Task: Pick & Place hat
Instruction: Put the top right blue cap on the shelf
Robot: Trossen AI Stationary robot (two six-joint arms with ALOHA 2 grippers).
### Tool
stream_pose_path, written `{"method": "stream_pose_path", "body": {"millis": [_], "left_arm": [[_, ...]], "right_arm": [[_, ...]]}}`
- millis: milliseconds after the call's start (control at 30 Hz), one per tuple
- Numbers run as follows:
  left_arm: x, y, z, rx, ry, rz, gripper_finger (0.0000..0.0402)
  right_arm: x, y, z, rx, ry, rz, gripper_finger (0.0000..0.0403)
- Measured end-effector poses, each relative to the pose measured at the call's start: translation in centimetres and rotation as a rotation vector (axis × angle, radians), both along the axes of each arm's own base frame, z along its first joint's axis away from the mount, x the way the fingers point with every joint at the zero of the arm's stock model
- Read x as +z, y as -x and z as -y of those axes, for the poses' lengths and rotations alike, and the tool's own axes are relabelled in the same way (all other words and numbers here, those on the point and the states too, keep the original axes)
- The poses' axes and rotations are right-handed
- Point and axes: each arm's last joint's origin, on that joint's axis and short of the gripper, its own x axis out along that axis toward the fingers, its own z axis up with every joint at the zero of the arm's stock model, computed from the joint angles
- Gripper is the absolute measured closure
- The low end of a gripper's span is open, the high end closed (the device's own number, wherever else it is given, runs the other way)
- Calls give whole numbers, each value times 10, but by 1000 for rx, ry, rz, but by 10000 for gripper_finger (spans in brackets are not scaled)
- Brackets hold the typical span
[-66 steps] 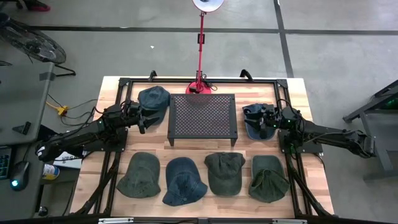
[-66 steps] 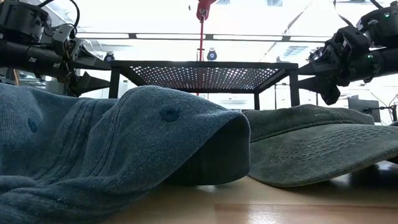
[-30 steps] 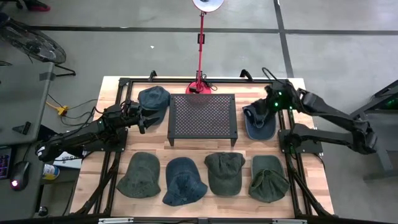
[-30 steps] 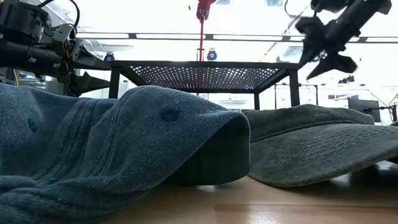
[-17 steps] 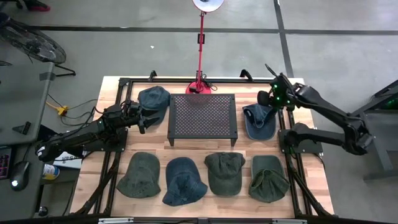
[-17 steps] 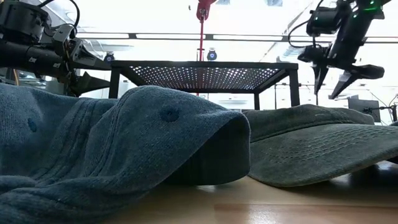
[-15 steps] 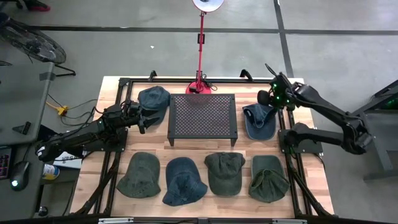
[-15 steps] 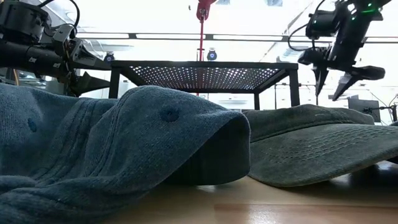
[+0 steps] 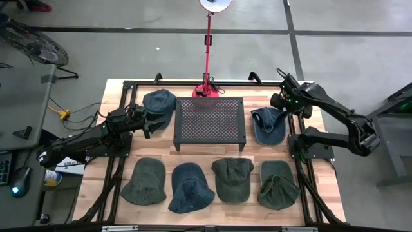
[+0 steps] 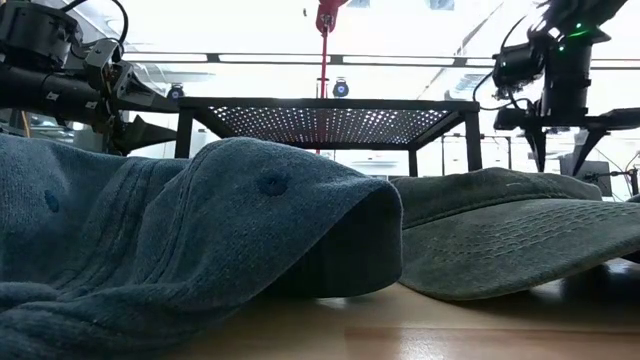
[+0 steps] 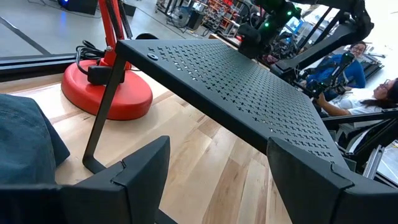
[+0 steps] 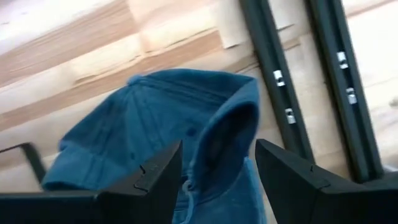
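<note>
The wooden worktop (image 9: 119,90) carries a black perforated rack (image 9: 210,120) at its middle, four caps in the near row and one at each side of the rack. The blue cap (image 9: 268,125) on the right lies on the wood, crumpled, free of any grip. The right gripper (image 9: 278,101) hangs above its far edge, fingers apart and empty. This looks like the approach; next it must descend and pinch the crown. The left gripper (image 9: 154,121), fingers also apart, waits beside the dark blue cap (image 9: 159,102).
</note>
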Motion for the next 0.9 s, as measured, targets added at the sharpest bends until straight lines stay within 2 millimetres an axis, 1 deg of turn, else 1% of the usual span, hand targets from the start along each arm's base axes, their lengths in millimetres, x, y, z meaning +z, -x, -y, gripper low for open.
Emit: {"method": "stream_pose_path", "body": {"millis": [400,900], "left_arm": [[0,0,0,0,0,0,136],[0,0,0,0,0,0,136]], "right_arm": [[-22,-1,21,-56,-113,-85,207],[-46,-5,35,-60,-221,-151,207]]}}
